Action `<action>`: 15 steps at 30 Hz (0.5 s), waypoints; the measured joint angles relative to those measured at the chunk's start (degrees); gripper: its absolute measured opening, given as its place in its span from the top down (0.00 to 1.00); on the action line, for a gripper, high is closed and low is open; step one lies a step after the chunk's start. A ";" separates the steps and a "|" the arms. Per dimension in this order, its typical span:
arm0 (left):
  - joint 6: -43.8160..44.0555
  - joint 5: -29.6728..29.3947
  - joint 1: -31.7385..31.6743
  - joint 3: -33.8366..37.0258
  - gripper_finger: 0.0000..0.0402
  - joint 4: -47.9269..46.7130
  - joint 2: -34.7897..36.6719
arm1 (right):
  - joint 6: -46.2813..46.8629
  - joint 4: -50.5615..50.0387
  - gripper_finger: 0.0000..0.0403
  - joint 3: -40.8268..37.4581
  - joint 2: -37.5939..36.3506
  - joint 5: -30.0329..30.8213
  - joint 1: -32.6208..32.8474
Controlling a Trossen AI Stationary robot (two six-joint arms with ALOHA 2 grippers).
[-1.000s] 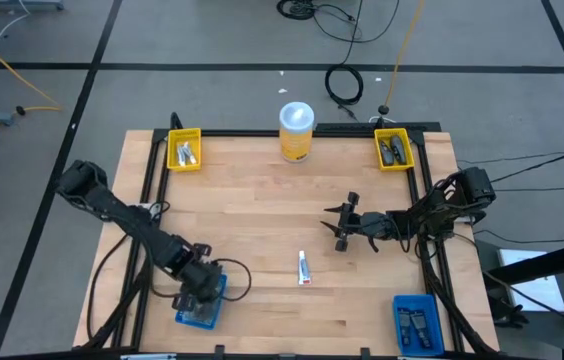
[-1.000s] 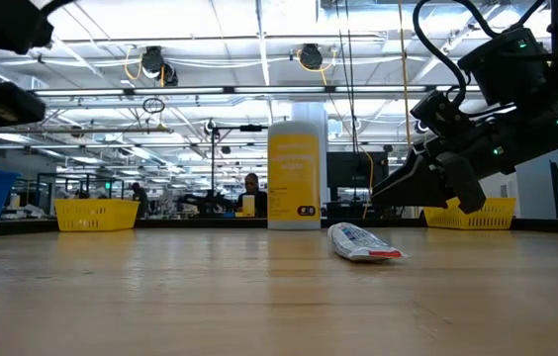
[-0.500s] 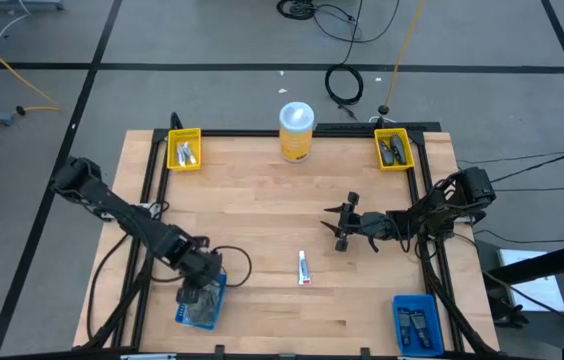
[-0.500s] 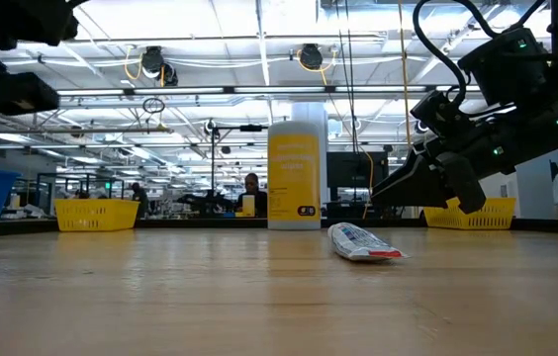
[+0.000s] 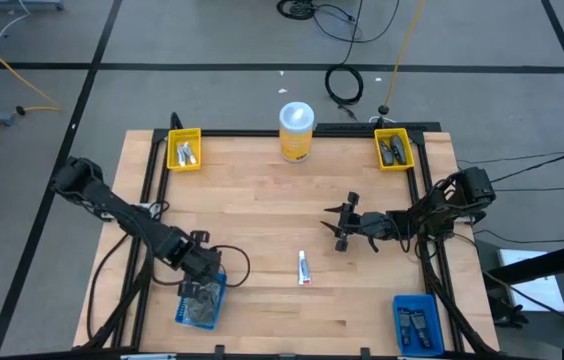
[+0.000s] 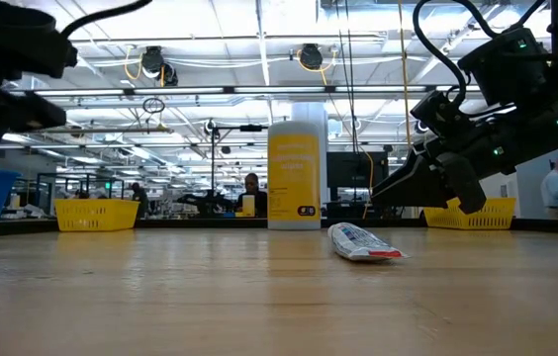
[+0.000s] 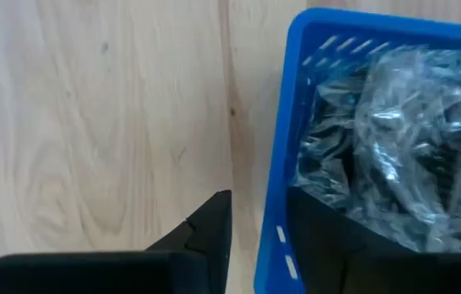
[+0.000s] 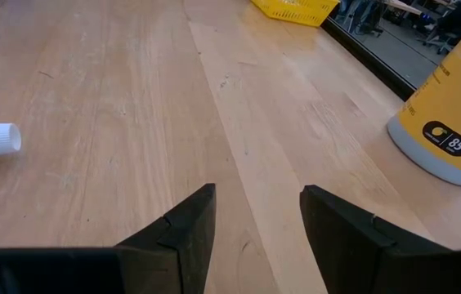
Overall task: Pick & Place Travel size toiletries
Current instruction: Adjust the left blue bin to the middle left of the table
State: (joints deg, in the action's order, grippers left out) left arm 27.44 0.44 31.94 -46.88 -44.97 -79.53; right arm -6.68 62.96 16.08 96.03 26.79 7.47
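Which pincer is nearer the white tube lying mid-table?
Right. The right pincer hangs open a short way up-right of the white tube, in the high view. The left pincer sits farther off, over the blue basket.

Left hand (image 5: 199, 287) low at counter's 7 o'clock, fingers (image 7: 206, 237) parted. Right hand (image 5: 340, 228) raised at 3 o'clock, fingers (image 8: 183, 227) apart, empty.

On your table (image 5: 262, 190), bins sit at all four corners: one far left (image 5: 183, 150), one far right (image 5: 394, 149), one near left (image 5: 200, 303), one near right (image 5: 416, 322). The canister (image 5: 296, 131) stands at the far edge between the far bins. A tube (image 5: 303, 268) lies near the middle. The left gripper (image 5: 194, 288) hangs over the near-left bin's rim; the right gripper (image 5: 339, 226) hovers right of centre, beyond the tube.
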 joint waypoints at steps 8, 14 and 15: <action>-4.40 1.56 0.00 3.32 0.81 2.00 0.00 | 0.00 -0.02 0.58 0.00 -0.01 0.00 0.01; -9.40 2.93 0.78 3.61 0.97 -1.61 0.04 | 0.00 -0.11 0.58 0.00 0.00 0.00 0.01; -9.63 3.01 0.83 3.57 0.98 -2.47 0.04 | 0.00 -0.18 0.58 0.00 -0.01 0.00 0.00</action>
State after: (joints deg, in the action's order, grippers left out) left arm 17.81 3.44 32.77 -43.30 -47.44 -79.48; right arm -6.68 62.78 16.08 96.02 26.79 7.46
